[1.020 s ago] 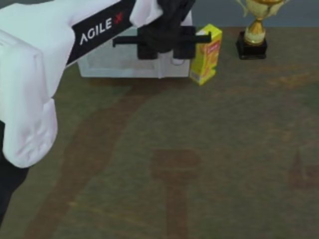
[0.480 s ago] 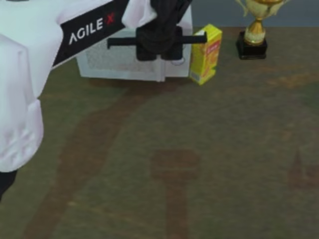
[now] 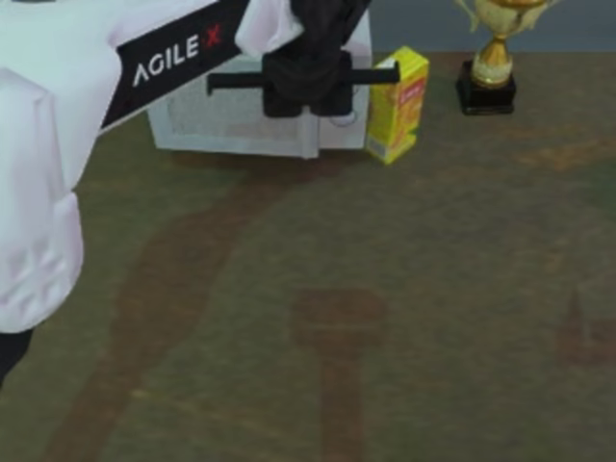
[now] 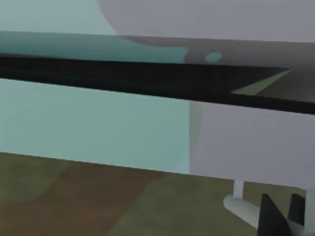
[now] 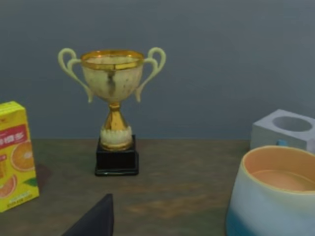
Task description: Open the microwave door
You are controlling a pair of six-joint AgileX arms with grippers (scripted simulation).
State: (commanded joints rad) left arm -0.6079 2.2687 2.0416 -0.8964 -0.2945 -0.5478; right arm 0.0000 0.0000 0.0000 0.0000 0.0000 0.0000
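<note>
Left tool (image 3: 306, 108) hides the microwave door (image 3: 236, 120) handle.

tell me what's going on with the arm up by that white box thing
The left gripper is at the front of the large white boxy microwave at the table's far side, by the slim vertical handle of the white mesh-window microwave door. The door looks shut or nearly so. A yellow juice carton and a gold trophy cup stand to its right. The right arm is out of the top view.
</note>
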